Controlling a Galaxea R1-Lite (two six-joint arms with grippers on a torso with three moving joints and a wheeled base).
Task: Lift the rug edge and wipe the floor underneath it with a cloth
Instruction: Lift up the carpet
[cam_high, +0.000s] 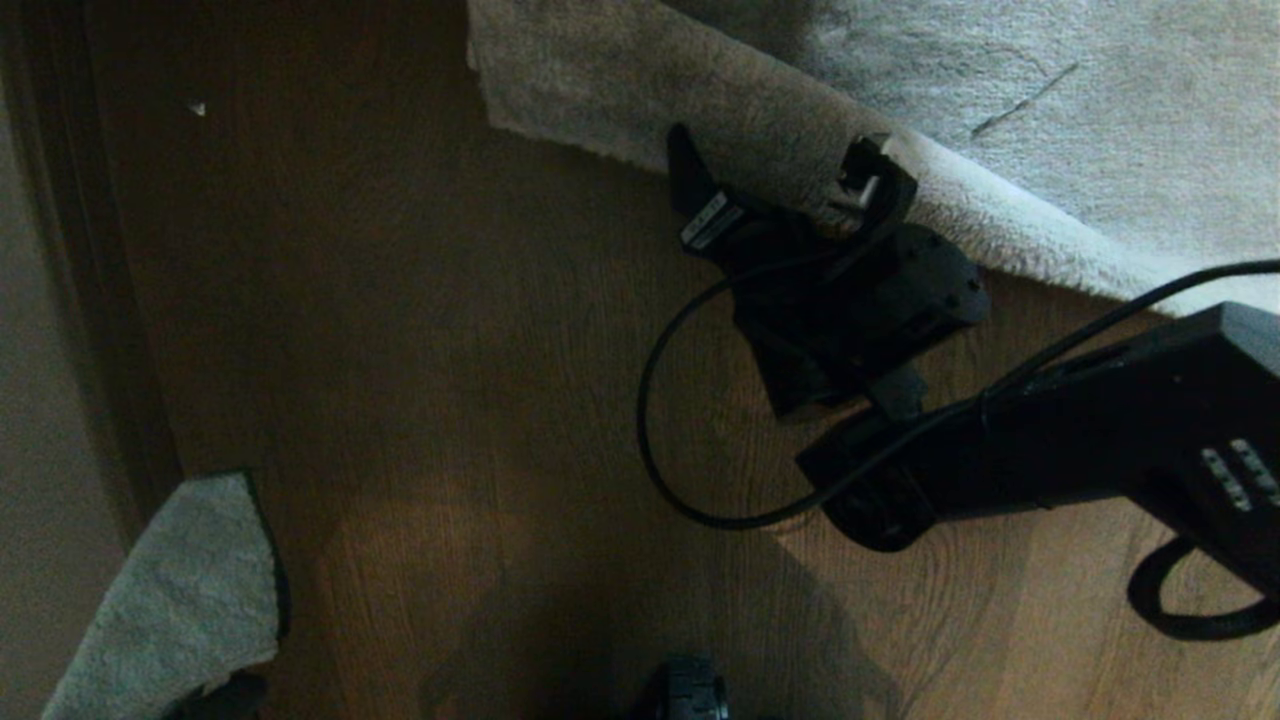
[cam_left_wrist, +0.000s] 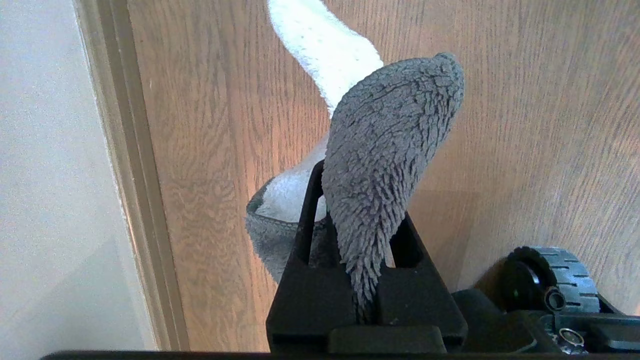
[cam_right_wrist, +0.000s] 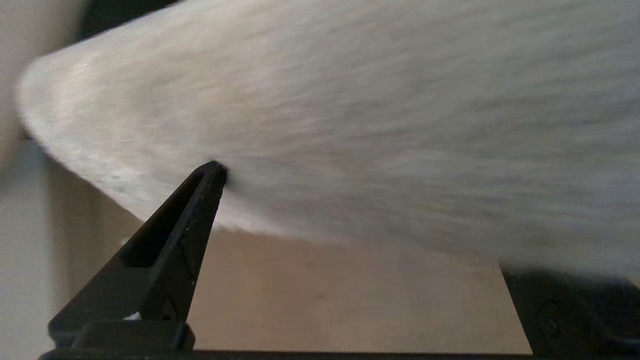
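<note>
Fingers (cam_left_wrist: 320, 215) of the left gripper (cam_left_wrist: 362, 280) are clenched on the cloth (cam_left_wrist: 390, 150), which hangs low at the robot's left side above the floor (cam_high: 450, 380). Farther out, the right gripper (cam_high: 775, 190) has its fingers spread wide at the rug edge (cam_high: 720, 110), one finger (cam_right_wrist: 200, 200) touching the plush pile, nothing grasped.
</note>
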